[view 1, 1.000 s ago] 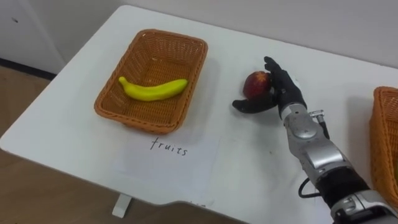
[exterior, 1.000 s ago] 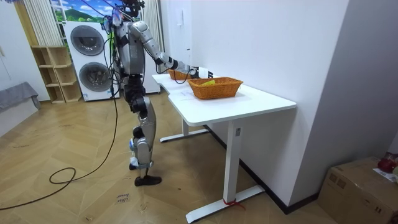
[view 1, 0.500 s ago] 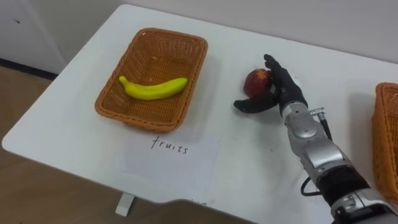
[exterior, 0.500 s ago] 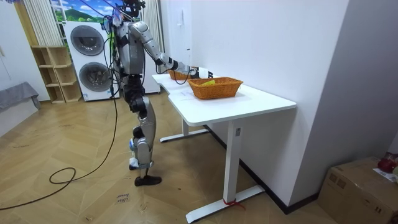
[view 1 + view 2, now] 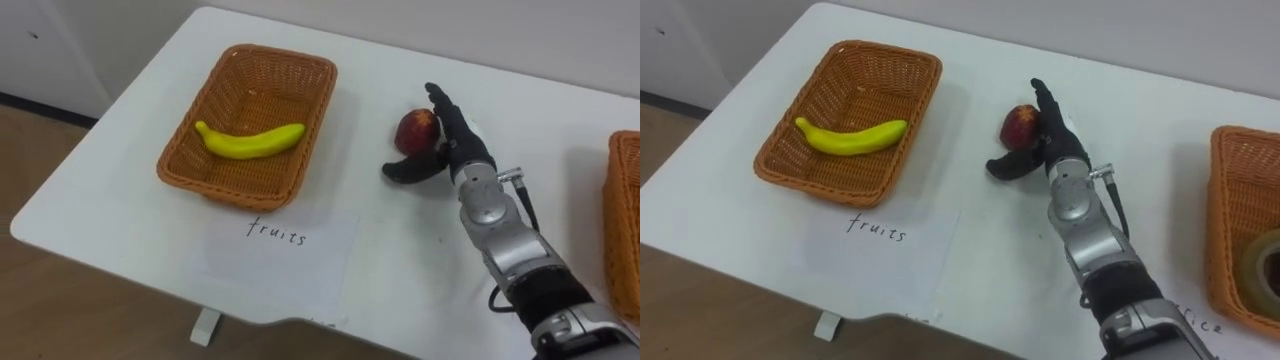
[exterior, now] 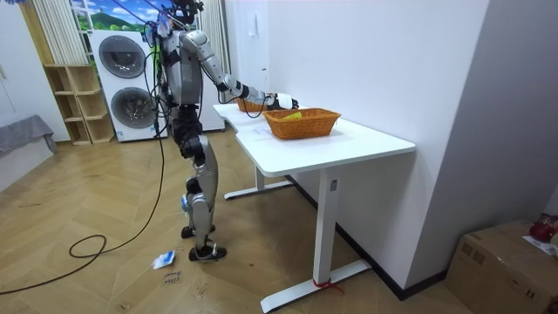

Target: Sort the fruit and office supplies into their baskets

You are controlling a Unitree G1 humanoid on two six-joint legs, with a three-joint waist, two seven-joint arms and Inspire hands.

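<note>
A red apple (image 5: 413,130) sits on the white table (image 5: 400,260), right of the wicker fruit basket (image 5: 235,199). A yellow banana (image 5: 250,141) lies in that basket. My right hand (image 5: 455,140) is open at the apple. Its straight fingers stand along the apple's right side and its thumb reaches out below the apple, close against it. In the right eye view the same hand (image 5: 1057,140) shows beside the apple (image 5: 1020,125). In the room view I stand at the table's long side with my right arm stretched over it.
A paper sheet marked "fruits" (image 5: 278,240) lies in front of the fruit basket. A second wicker basket (image 5: 1230,220) at the far right holds a roll of tape (image 5: 1265,262). The table's front edge runs close below the sheet. A small pale scrap (image 6: 164,259) lies on the floor by my feet.
The eye view has shifted slightly; hand and apple keep their places. In the room view one foot has stepped, and a small pale scrap now lies on the floor beside it.
</note>
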